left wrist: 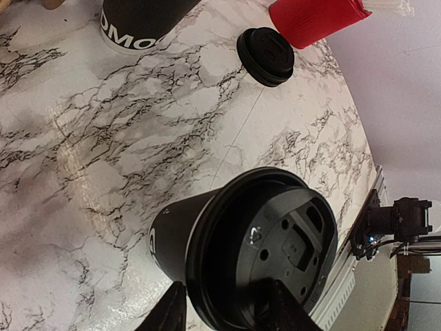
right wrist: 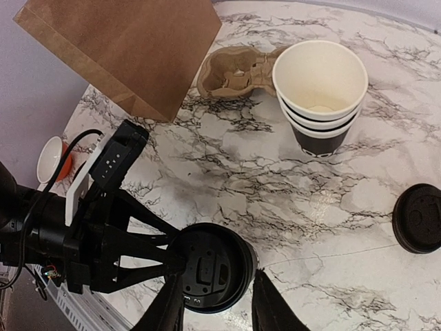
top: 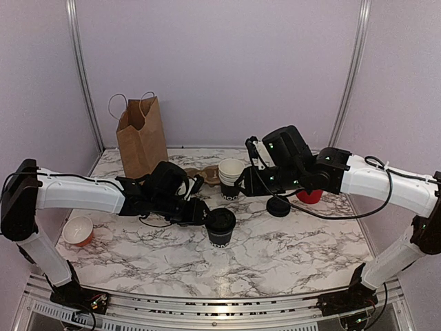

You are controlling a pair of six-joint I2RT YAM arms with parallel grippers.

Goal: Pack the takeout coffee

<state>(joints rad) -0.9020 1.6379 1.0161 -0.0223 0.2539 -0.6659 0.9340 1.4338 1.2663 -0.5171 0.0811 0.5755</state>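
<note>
White marble tabletop (top: 289,255) with a tall brown paper bag (top: 142,138), a cardboard cup carrier (right wrist: 234,72), stacked white-rimmed black paper cups (right wrist: 320,103), a loose black plastic lid (right wrist: 419,219), a red cup (left wrist: 317,19) and a small orange cup (top: 77,231).

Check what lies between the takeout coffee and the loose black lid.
Only bare marble tabletop lies between the takeout coffee and the loose black lid. The left wrist view shows the whole stretch.

A white marble-patterned table (top: 296,248) carries everything. At its far left stands a brown paper bag (top: 142,138), with a cardboard cup carrier (top: 203,176) and a stack of white-rimmed cups (top: 231,178) to its right. Farther right lie a loose black lid (top: 278,206) and a red cup (top: 310,196). The takeout coffee (top: 220,227) stands mid-table, and a small orange cup (top: 78,230) sits near left.
</note>
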